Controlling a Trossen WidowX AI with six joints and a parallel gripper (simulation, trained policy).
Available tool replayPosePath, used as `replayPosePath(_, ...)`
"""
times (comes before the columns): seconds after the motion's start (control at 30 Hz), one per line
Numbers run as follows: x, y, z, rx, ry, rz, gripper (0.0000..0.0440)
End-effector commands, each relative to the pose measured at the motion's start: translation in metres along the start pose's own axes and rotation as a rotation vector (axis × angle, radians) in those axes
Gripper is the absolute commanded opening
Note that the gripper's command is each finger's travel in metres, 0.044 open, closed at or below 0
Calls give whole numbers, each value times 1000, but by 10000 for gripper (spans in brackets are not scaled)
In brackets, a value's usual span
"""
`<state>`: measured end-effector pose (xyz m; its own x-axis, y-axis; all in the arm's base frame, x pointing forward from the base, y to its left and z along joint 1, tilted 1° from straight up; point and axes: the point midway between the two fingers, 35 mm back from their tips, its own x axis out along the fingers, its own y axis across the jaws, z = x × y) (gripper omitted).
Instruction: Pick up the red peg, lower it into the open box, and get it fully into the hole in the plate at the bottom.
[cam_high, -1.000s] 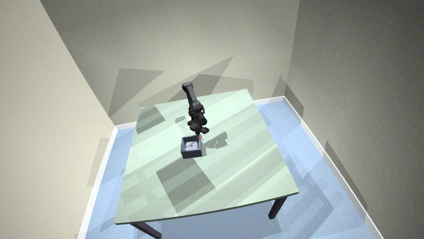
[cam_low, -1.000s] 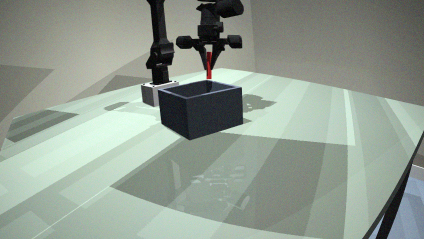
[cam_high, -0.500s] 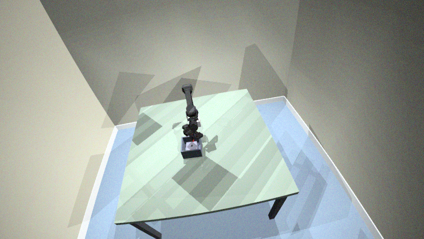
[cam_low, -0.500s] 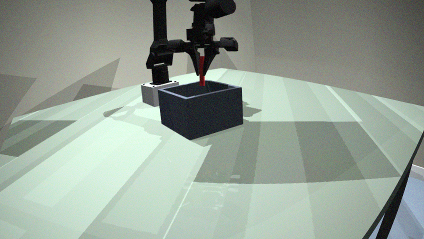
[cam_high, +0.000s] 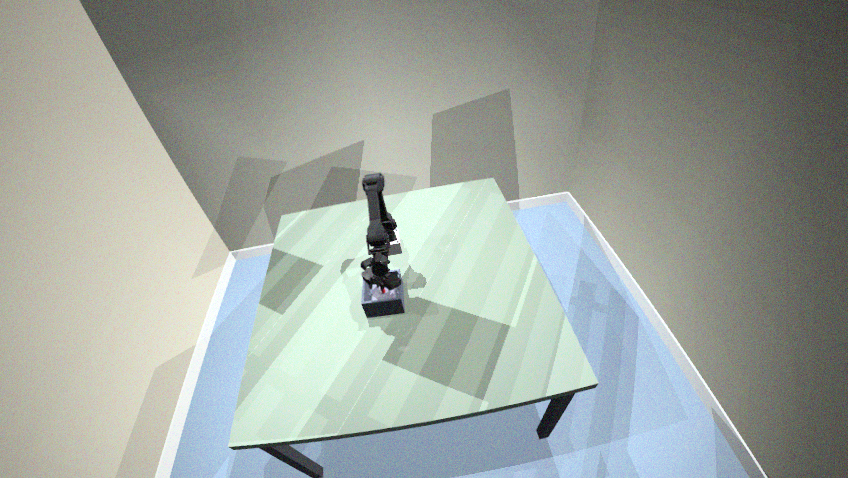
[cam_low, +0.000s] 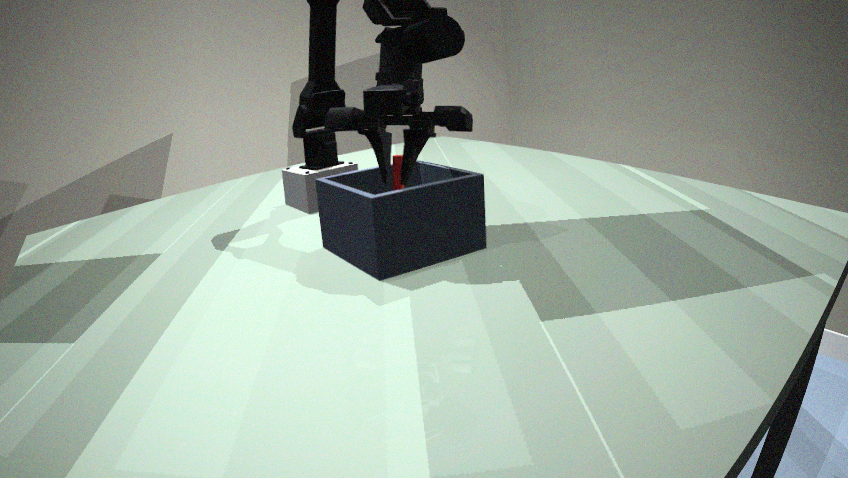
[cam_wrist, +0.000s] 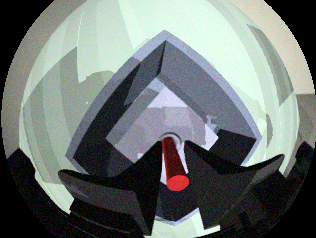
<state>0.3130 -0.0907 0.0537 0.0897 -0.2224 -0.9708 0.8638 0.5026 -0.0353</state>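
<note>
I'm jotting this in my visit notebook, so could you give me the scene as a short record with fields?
Box: dark blue-grey, open-topped, on a pale green table
Peg: red, inside the box, its top above the near rim in the exterior view
Gripper: above and into the box, fingers parted around the peg, a gap at one side
Hole: ringed, at the peg's lower end
Peg fully in: cannot tell
</note>
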Motion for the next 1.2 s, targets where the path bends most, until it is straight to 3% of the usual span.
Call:
replayPosePath(0.0,9,-2,0,-25,20,-15,135)
replayPosePath(0.03,10,-1,2,-27,21,-18,139)
replayPosePath(0.23,15,8,19,-44,9,-14,282)
replayPosePath(0.5,14,14,44,-59,-29,-7,440)
replayPosePath(0.97,5,20,97,-20,-165,35,440)
replayPosePath(1.17,5,20,97,-20,-165,35,440)
